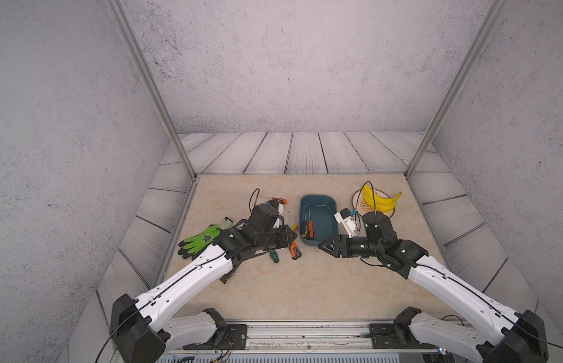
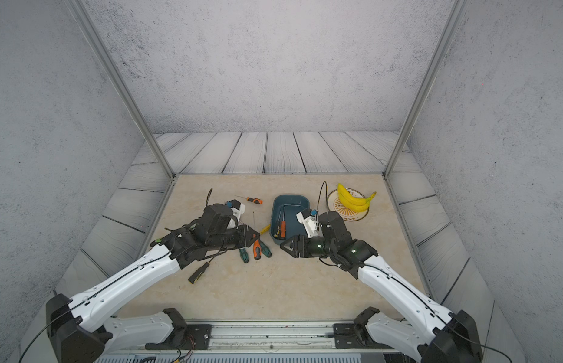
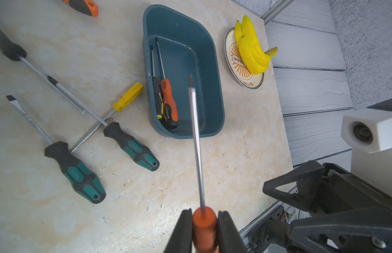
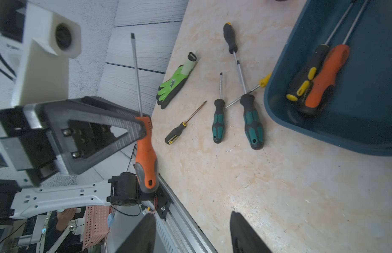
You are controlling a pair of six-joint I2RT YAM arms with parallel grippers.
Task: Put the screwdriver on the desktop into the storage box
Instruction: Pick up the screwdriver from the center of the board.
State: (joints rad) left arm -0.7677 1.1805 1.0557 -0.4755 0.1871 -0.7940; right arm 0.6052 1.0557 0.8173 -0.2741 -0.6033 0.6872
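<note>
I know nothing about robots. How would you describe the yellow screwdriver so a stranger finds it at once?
Find the dark teal storage box on the beige desktop. Just outside its long wall, away from the banana plate, lies the yellow-handled screwdriver. It alone has a plain yellow handle; a teal-and-black screwdriver crosses its shaft.

No text is reading legibly. Blurred marks are showing on the round cream plate [image 3: 251, 82] and an orange-and-black plastic screwdriver handle [image 3: 168, 103].

Speckled grey walls [image 1: 289, 63]; grey plank surround [image 1: 305, 152]; slanted metal posts [image 1: 155, 94]
</note>
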